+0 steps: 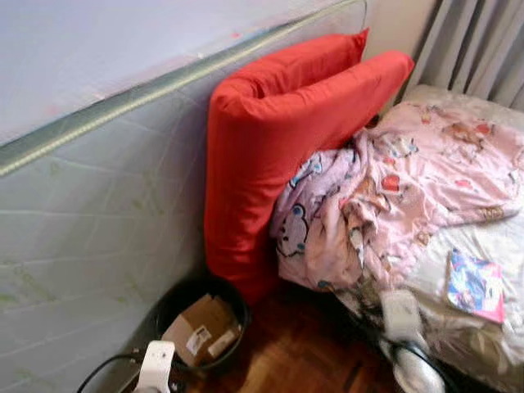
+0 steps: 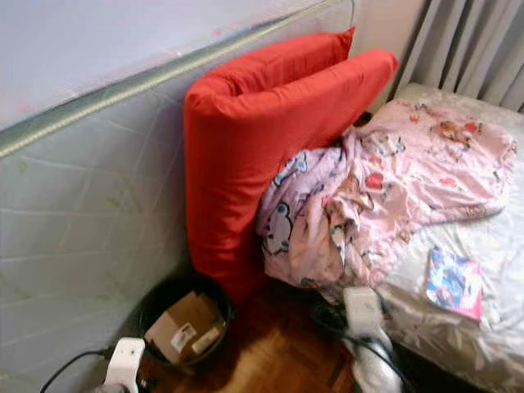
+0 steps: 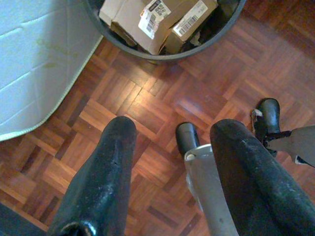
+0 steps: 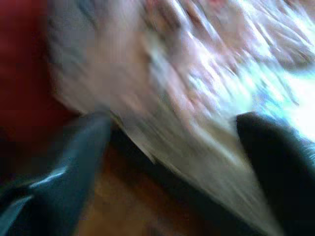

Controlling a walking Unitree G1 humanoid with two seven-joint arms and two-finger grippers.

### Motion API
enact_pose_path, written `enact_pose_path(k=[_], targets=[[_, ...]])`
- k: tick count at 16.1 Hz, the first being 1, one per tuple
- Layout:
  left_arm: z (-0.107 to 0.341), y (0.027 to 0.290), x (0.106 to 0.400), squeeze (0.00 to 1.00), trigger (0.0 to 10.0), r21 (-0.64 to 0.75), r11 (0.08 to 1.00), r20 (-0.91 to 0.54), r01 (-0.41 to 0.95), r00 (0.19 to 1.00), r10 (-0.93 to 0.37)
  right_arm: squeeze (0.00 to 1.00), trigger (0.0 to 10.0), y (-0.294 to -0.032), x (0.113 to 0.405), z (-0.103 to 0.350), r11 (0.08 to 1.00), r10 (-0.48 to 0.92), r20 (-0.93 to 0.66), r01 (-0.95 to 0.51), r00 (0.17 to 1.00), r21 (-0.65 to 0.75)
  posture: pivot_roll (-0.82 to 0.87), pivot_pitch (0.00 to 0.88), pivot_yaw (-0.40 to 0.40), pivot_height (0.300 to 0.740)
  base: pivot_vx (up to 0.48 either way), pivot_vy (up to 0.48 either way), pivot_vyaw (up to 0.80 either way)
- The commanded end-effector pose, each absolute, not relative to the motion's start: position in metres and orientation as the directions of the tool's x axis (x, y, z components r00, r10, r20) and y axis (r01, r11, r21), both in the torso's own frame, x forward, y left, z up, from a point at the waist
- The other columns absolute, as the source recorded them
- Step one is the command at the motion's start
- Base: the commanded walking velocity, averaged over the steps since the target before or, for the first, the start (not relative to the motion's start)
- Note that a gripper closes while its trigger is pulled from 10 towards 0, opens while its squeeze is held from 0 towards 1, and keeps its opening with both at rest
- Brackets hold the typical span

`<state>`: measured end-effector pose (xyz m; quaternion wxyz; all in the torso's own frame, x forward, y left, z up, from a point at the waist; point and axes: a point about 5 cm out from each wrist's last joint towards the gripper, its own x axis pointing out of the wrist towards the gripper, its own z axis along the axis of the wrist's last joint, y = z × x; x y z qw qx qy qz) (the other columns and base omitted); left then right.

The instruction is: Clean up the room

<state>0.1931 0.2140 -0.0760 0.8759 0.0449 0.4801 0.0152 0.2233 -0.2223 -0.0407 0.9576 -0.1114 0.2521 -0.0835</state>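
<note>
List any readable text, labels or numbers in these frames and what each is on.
None can be read.
Boxes in the bin: white labels with barcodes, print too small.
Booklet on the bed: colourful cover, any text too blurred.
Blanket: cartoon prints, no legible words.

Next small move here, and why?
Probably reach the right claw up toward the pink blanket: it lies crumpled, spilling off the bed beside the red cushion, and that claw is open and near the bed edge.
</note>
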Motion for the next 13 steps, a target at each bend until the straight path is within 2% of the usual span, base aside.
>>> enact_pose_path(k=[1,3,4,5,6,8,9,12,13], targets=[[-0.078,0.214,0.190,0.00,10.0,0.086,0.996,-0.845,0.008,0.530,0.069,0.00,10.0,-0.229,0.193,-0.065,0.974,-0.226,-0.654,0.143,0.722,-0.178,-0.07,0.000,-0.014,0.740,0.000,0.000,0.00],[-0.078,0.214,0.189,0.00,10.0,0.088,0.996,-0.845,0.010,0.530,0.069,0.00,10.0,-0.229,0.178,-0.074,0.980,-0.194,-0.709,0.105,0.678,-0.168,-0.06,0.000,-0.010,0.740,0.000,0.000,0.00],[-0.078,0.214,0.190,0.00,10.0,0.090,0.996,-0.845,0.011,0.530,0.070,0.00,10.0,-0.221,0.161,-0.086,0.992,-0.129,-0.788,0.076,0.602,-0.104,-0.06,0.000,-0.010,0.740,0.000,0.000,0.00],[-0.078,0.214,0.190,0.00,10.0,0.092,0.996,-0.845,0.012,0.530,0.071,0.00,10.0,-0.214,0.149,-0.093,0.993,-0.106,-0.837,0.095,0.537,-0.065,-0.06,0.000,-0.008,0.740,0.000,0.000,0.00],[-0.078,0.215,0.190,0.00,10.0,0.092,0.996,-0.844,0.011,0.531,0.072,0.00,10.0,-0.208,0.146,-0.096,0.986,-0.088,-0.852,0.166,0.516,-0.001,-0.06,0.000,-0.005,0.740,0.000,0.000,0.00],[-0.078,0.215,0.190,0.00,10.0,0.106,0.994,-0.850,0.029,0.521,0.076,0.00,10.0,-0.192,0.145,-0.100,0.995,-0.038,-0.867,0.101,0.496,0.014,-0.06,0.000,-0.006,0.740,0.000,0.000,0.00],[-0.078,0.215,0.190,0.00,10.0,0.109,0.994,-0.852,0.024,0.517,0.082,0.00,10.0,-0.172,0.149,-0.100,0.997,-0.011,-0.867,0.075,0.498,0.031,-0.06,0.000,-0.006,0.740,0.000,0.000,0.00],[-0.078,0.215,0.190,0.00,10.0,0.107,0.994,-0.853,0.018,0.515,0.083,0.00,10.0,-0.151,0.169,-0.094,0.987,-0.004,-0.853,0.138,0.523,0.080,-0.07,0.000,-0.003,0.740,0.000,0.000,0.00],[-0.078,0.215,0.190,0.00,10.0,0.111,0.993,-0.856,0.030,0.511,0.081,0.00,10.0,-0.143,0.174,-0.092,0.991,0.016,-0.848,0.104,0.530,0.083,-0.07,0.000,-0.004,0.740,0.000,0.000,0.00]])
